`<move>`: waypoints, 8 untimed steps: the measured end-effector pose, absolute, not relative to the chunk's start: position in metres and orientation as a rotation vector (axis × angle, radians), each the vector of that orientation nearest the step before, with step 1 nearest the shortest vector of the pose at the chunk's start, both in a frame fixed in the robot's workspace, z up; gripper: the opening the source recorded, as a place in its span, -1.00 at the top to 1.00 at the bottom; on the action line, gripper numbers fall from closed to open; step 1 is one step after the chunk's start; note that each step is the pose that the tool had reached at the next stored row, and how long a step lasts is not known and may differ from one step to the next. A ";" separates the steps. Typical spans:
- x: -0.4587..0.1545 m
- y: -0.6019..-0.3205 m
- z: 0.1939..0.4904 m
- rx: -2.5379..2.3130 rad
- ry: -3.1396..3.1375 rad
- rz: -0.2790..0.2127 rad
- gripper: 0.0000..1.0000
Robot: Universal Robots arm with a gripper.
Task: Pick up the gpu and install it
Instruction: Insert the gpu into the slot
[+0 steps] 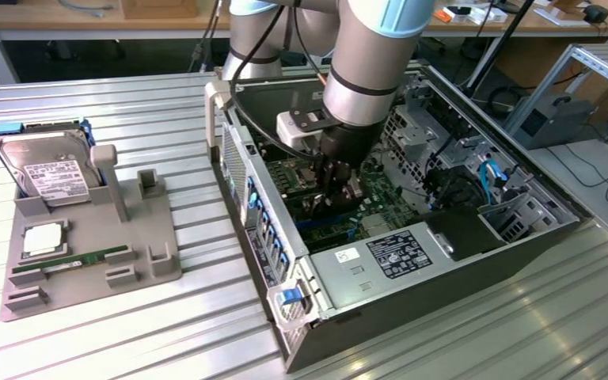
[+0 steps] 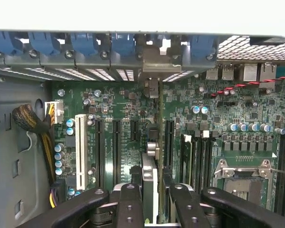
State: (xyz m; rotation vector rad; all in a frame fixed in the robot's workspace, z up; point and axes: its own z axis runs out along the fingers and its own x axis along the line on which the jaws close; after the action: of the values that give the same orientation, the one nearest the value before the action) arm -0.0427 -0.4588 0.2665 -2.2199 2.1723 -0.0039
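Note:
In the wrist view the gpu [image 2: 160, 142] stands on edge above the green motherboard [image 2: 118, 104], seen as a thin line running away from my fingers. Its silver bracket [image 2: 156, 64] reaches the case's rear slot openings under the blue clips. My gripper [image 2: 152, 206] is shut on the card's near end, one black finger [image 2: 129, 204] on each side of it. I cannot tell whether the card's edge sits in a slot. In the exterior view my gripper [image 1: 336, 190] reaches straight down into the open computer case [image 1: 389, 261], and the arm hides the card.
Black expansion slots [image 2: 116, 142] and a white slot [image 2: 80, 142] lie beside the card, with an open CPU socket [image 2: 242, 178] further off. In the exterior view's left, a grey fixture [image 1: 82, 277] holds a hard drive [image 1: 45, 170] and a green RAM stick [image 1: 72, 260].

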 end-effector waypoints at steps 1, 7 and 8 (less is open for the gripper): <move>-0.043 -0.459 0.267 -2.220 2.173 -0.004 0.47; -0.043 -0.459 0.262 -2.208 2.187 -0.003 0.47; -0.043 -0.459 0.261 -2.205 2.191 -0.003 0.47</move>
State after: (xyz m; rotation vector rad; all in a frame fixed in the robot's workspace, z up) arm -0.0425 -0.4589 0.2614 -2.2046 2.1905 -0.0032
